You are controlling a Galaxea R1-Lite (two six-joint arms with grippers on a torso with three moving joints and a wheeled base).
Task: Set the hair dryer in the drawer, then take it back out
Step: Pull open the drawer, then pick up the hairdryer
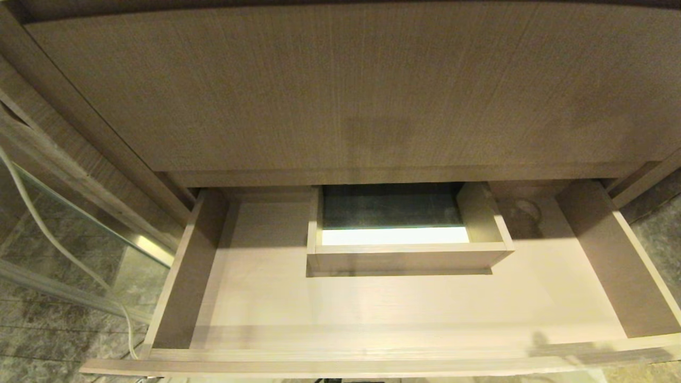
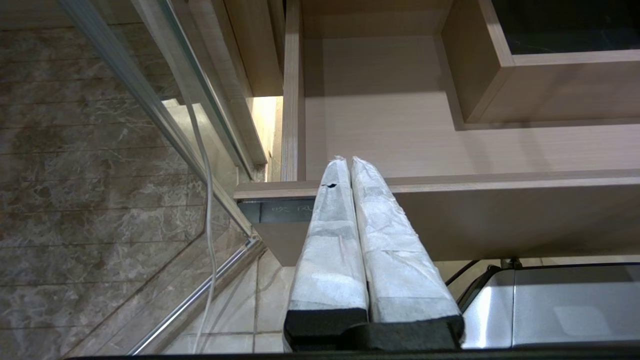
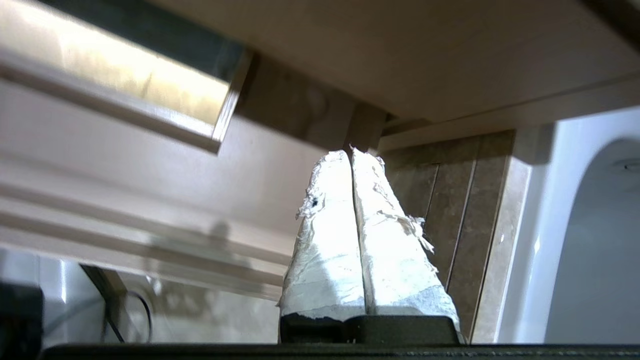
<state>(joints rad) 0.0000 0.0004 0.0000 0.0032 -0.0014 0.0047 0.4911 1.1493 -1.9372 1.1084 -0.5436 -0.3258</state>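
- Beige wood-grain board formed the front rail of the drawer [image 1: 340, 364], the nearest thing in the head view, running across at six o'clock.
- Neither arm showed in the head view.
- From its own wrist camera, the left gripper [image 2: 348, 161] was clenched, its two white-wrapped fingers [image 2: 330, 235] pressed together with nothing between them, hanging just in front of the drawer front near its left corner.
- A small dark label [image 2: 282, 211] sat on the drawer front at that corner, just beside the left fingers.
- From its own wrist camera, the right gripper [image 3: 350, 152] was also clenched and held nothing, its frayed white-wrapped fingers [image 3: 327, 240] touching along their length, low beside the drawer's right end.
- Behind the rail, the pulled-out drawer's pale floor spread from nine o'clock to three o'clock, with a side wall at each end.
- A boxed cutout [image 1: 407, 255] stood at the centre of the drawer, toward twelve o'clock, touching the back edge; its inside was dark, with a bright strip at its near edge.
- The hair dryer could not be seen in any view.
- A white cord [image 1: 64, 239] trailed down along a glass panel [image 1: 80, 213] at nine o'clock, beside the drawer's left wall, over marbled floor tiles [image 1: 48, 330].
- Farthest, a taller wood-grain panel [image 1: 340, 90] filled the view from ten o'clock to two o'clock above the drawer.
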